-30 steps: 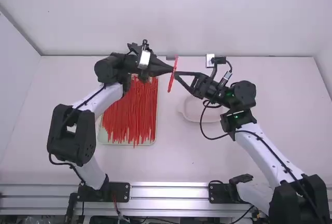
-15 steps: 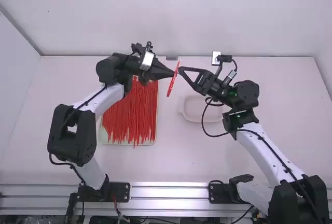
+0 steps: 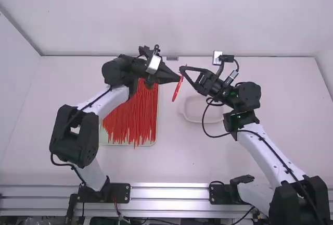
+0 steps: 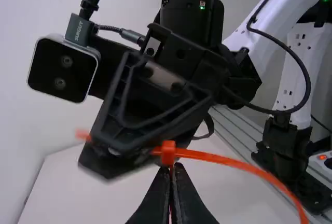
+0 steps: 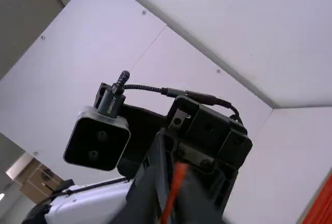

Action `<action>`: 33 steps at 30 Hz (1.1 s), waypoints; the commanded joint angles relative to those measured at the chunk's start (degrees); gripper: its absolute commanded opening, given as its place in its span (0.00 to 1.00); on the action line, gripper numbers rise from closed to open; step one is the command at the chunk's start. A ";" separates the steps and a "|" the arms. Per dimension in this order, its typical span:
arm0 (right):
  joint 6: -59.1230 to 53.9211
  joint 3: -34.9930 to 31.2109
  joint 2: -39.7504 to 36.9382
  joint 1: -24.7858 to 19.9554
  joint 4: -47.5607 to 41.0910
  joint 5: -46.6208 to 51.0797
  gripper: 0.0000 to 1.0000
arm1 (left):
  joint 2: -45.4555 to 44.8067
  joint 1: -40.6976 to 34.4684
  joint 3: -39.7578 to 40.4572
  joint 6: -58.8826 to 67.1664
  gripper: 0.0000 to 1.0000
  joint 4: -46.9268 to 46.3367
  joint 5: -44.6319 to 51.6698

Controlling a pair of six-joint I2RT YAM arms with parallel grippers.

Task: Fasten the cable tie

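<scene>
Presently: one red cable tie (image 3: pixel 177 88), held in the air above the table (image 3: pixel 291 79), over the gap between the heap of spare ties (image 3: pixel 132 113) and the white bowl (image 3: pixel 200 111). Left jaws: pressed together on its strap, just beside the head. Right jaws: seemingly closed on the tail end, close against the left jaws.

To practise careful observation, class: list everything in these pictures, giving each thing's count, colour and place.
cable tie: one, red, held in the air between both grippers
spare cable ties: many, red, heaped on the tray
tray: one, pale, table's left half
bowl: one, white, right of the tray
table: one, white
left gripper: one, black, shut on the cable tie
right gripper: one, black, shut on the cable tie
</scene>
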 commanded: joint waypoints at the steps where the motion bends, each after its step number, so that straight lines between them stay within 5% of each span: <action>1: -0.79 1.66 -0.13 0.04 0.22 -0.79 0.00 | -0.11 -0.52 -0.85 -0.39 0.02 0.61 0.44; 33: 4.50 1.66 -0.17 -8.79 9.57 -5.44 0.00 | -0.11 -0.17 -21.00 6.56 0.02 1.05 -2.12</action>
